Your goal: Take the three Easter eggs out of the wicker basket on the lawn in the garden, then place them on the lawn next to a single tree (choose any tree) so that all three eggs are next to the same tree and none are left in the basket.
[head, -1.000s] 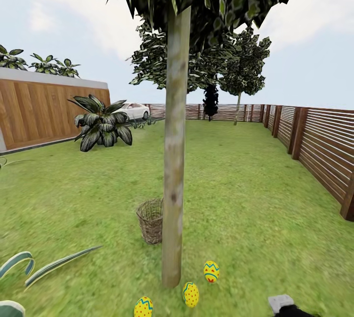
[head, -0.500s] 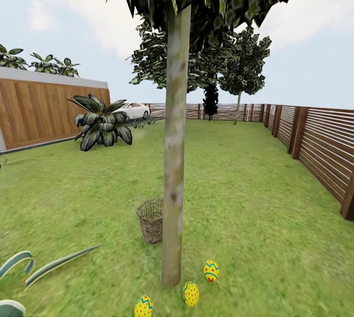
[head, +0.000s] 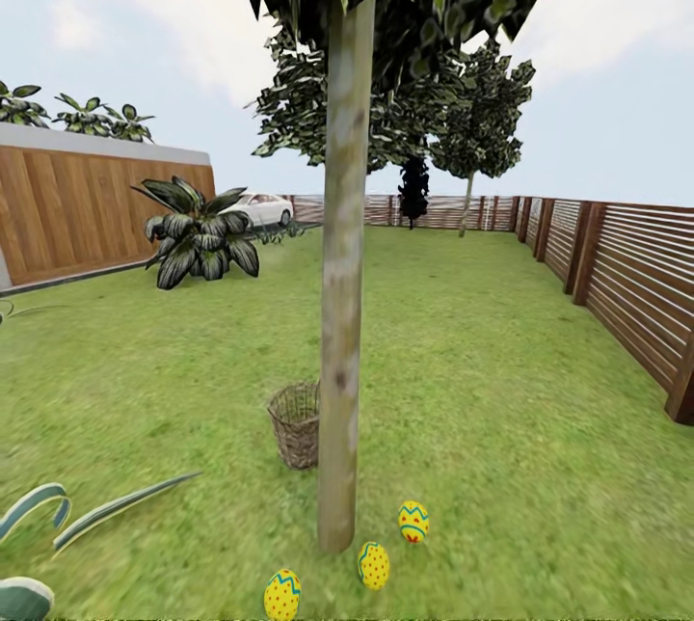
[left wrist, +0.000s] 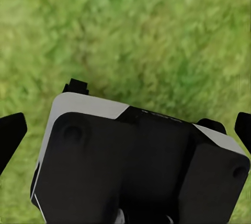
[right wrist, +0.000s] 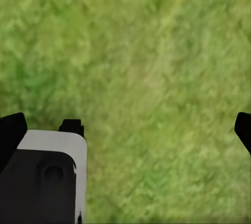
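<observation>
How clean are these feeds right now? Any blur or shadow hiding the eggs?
Head view: even daylight, no glare and no cast shadows under the tree; three eggs read sharp, the basket weave clear, grass texture smeared. Left wrist view: lawn blurry, dark robot body blocks the lower half. Right wrist view: soft grass, fingers far apart at the edges.

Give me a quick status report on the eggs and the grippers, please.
Both grippers open, holding nothing. Three Easter eggs on the lawn beside the tree. Wicker basket behind the trunk. Nothing in the way.
</observation>
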